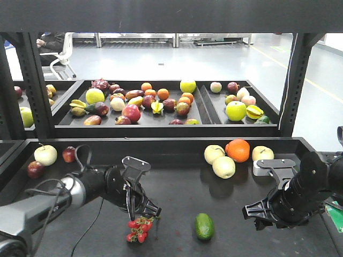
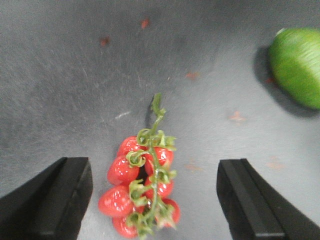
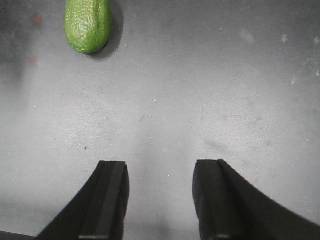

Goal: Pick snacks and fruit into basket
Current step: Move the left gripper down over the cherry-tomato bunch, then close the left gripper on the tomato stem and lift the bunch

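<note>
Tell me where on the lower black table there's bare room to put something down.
The widest bare patch is the middle of the table, bordered by the left gripper, the avocado and the apples with the orange. A narrower strip lies between the avocado and the right gripper. Crowded: that back-right fruit cluster, and around the cherry tomatoes.

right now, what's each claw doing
left claw: open, cherry tomatoes lying between its fingers, not gripped
right claw: open, empty
</note>
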`<state>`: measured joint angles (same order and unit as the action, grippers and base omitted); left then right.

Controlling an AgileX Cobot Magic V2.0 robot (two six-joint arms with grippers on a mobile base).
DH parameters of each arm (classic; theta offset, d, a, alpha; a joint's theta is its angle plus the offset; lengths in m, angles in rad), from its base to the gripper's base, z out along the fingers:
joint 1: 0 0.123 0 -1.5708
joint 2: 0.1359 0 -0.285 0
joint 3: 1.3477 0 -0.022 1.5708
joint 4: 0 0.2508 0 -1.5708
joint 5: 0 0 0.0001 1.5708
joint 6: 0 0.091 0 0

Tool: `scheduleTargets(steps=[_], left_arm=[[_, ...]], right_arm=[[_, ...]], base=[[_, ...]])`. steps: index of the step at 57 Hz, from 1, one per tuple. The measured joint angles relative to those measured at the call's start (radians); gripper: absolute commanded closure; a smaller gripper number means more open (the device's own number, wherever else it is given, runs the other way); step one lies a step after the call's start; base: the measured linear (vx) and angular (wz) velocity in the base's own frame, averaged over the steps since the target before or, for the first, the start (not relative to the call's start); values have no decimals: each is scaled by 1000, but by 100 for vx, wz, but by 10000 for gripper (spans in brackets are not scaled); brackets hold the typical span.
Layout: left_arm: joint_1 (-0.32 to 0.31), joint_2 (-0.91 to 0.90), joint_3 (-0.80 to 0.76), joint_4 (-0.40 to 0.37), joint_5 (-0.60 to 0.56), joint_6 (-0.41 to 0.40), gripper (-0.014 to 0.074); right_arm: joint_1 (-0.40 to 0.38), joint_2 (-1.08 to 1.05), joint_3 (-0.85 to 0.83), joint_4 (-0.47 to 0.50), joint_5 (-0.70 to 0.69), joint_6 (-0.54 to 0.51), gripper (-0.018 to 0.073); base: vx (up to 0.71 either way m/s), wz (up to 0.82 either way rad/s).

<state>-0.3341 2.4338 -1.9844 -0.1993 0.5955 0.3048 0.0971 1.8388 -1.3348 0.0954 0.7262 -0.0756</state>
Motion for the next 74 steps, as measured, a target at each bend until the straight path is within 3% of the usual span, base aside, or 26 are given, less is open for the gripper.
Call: scheduleTargets(steps=[17,37,51,63,74], left_arm=[[6,99,-107,43,68,-55,-17],[10,161,-167,50,131,-55,71],[10,163,-167,50,146,-55,85],[10,177,-172,43,149,-55,159],[13,178,-175,39,180,-55,291]], right_arm=[[0,0,0,0,0,-1,181],[0,0,0,-1,0,-4,181],[0,0,0,-1,0,-6,181],[0,0,0,-1,0,-7,181],[0,0,0,-1,0,-7,181]], base=[[0,0],[0,0],[0,0],[0,0],[0,0]])
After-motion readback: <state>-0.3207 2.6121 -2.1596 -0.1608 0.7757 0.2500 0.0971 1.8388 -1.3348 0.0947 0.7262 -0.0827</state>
